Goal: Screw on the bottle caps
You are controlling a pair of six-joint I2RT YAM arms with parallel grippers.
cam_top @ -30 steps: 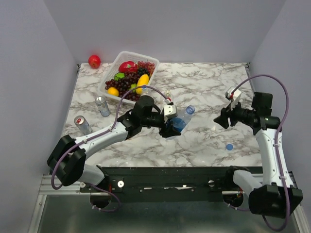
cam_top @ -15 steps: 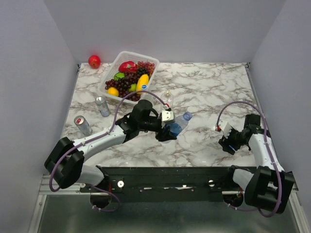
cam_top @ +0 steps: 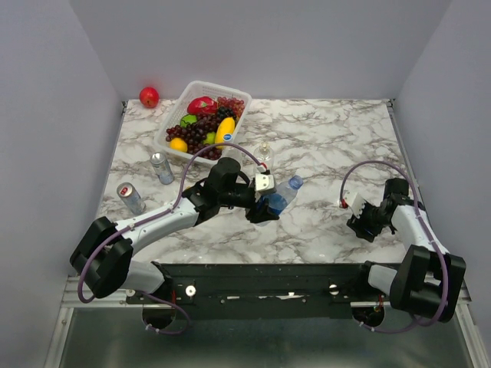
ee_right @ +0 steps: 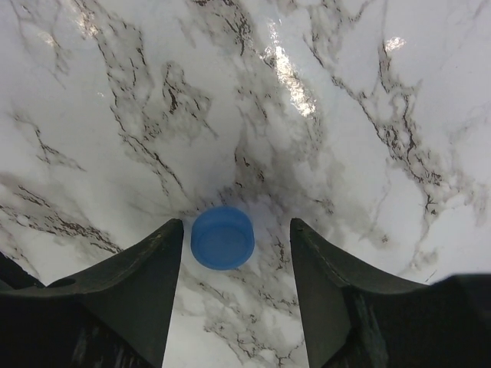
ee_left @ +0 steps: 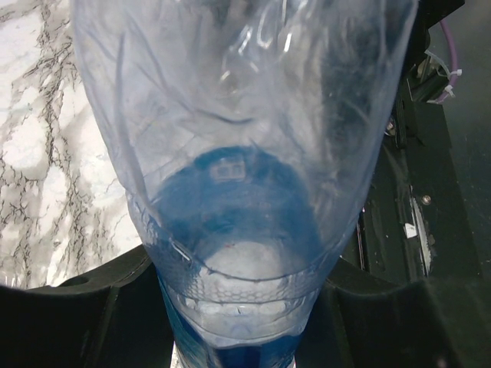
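Observation:
My left gripper (cam_top: 265,205) is shut on the blue-tinted bottle (cam_top: 281,192), holding it tilted above the table with its open neck toward the upper right. In the left wrist view the bottle (ee_left: 238,115) fills the frame between the jaws of the left gripper (ee_left: 238,307). My right gripper (cam_top: 364,228) is low over the table at the right, open. In the right wrist view the plain blue cap (ee_right: 222,238) lies on the marble between the open fingers of the right gripper (ee_right: 235,226), close to the left finger (ee_right: 146,276). The cap is hidden in the top view.
A colourless bottle (cam_top: 265,156) stands upright just behind the left gripper. Two slim silver cans (cam_top: 161,167) (cam_top: 130,197) stand at the left. A white basket (cam_top: 170,123) of fruit sits at the back left, with a red apple (cam_top: 149,96) beside it.
My right arm came down from a raised pose to the table, its open fingers now around the blue cap. The left gripper held the bottle almost still.

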